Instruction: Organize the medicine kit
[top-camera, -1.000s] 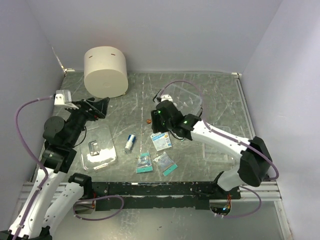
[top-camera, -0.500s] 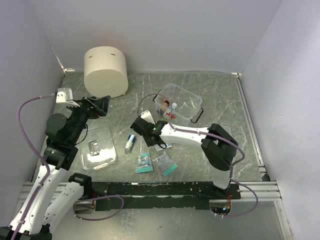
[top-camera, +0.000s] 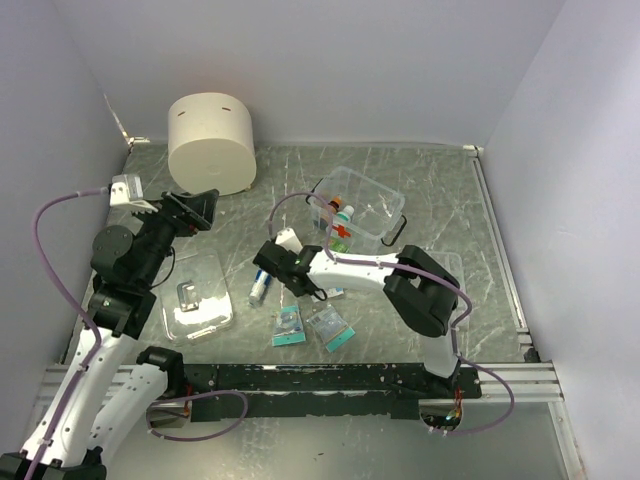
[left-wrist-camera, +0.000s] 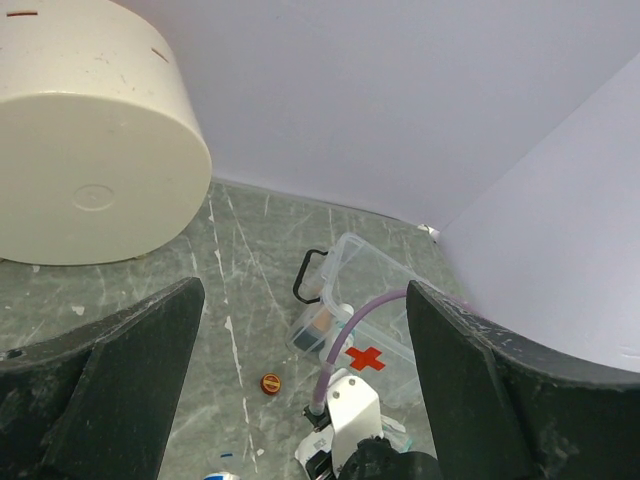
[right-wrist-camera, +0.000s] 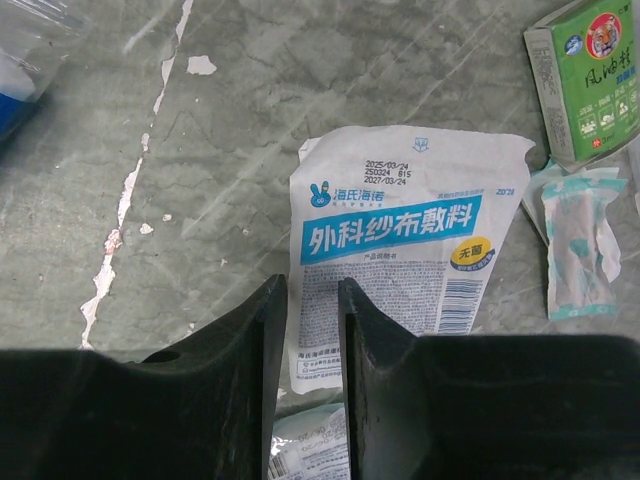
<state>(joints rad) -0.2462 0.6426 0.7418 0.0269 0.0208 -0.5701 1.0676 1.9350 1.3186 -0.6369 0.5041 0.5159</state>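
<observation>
The medicine kit (top-camera: 365, 208), a clear lidless box with a red cross (top-camera: 341, 231) and black handles, stands mid-table with small bottles inside. It also shows in the left wrist view, the kit (left-wrist-camera: 385, 315) lying ahead. My right gripper (top-camera: 290, 272) reaches left of the kit, low over a white gauze packet with a blue band (right-wrist-camera: 395, 255). Its jaws (right-wrist-camera: 312, 290) stand a narrow gap apart with nothing between them. My left gripper (top-camera: 195, 208) hangs wide open (left-wrist-camera: 305, 290) near the cream cylinder, holding nothing.
A large cream cylinder (top-camera: 210, 143) stands at the back left. The clear lid (top-camera: 195, 297) lies front left, a small blue-white bottle (top-camera: 260, 286) beside it. Two teal packets (top-camera: 288, 325) lie near the front. A green box (right-wrist-camera: 590, 75) and an orange cap (left-wrist-camera: 270, 382) lie loose.
My right gripper turned and came down to hover over the gauze packet. Bottles now show in the kit. The left arm barely moved.
</observation>
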